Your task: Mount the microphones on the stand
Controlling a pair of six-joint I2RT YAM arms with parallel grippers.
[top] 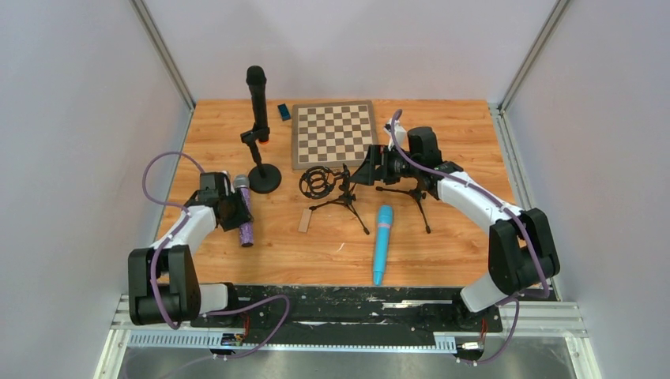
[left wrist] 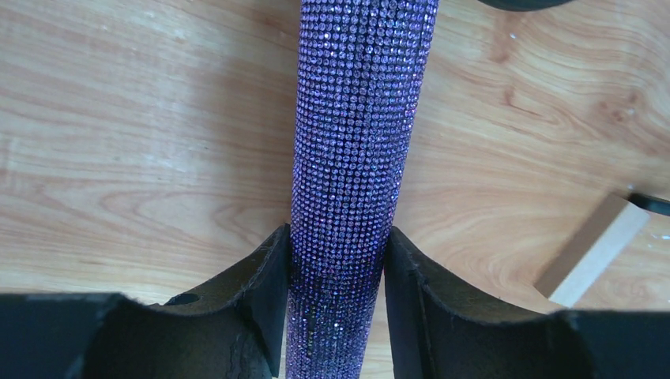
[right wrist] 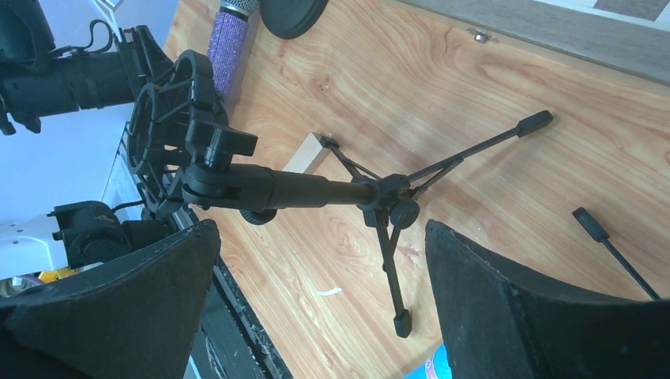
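Observation:
The purple microphone (top: 245, 215) lies near the table's left side, silver grille pointing away. My left gripper (top: 235, 210) is shut on its sparkly body (left wrist: 355, 142), with both fingers pressed against its sides (left wrist: 338, 260). The black microphone (top: 257, 99) with an orange end stands clipped upright in a round-base stand (top: 264, 178). The light blue microphone (top: 382, 243) lies free at front centre. A tripod stand with an empty shock mount (top: 318, 183) stands mid-table and also shows in the right wrist view (right wrist: 300, 189). My right gripper (top: 370, 169) is open and empty just right of it (right wrist: 324, 260).
A chessboard (top: 333, 133) lies at the back centre, with a small blue object (top: 284, 112) beside it. A second black tripod (top: 412, 194) stands under my right wrist. A small wooden block (top: 305, 220) lies by the shock-mount tripod and shows in the left wrist view (left wrist: 592, 249).

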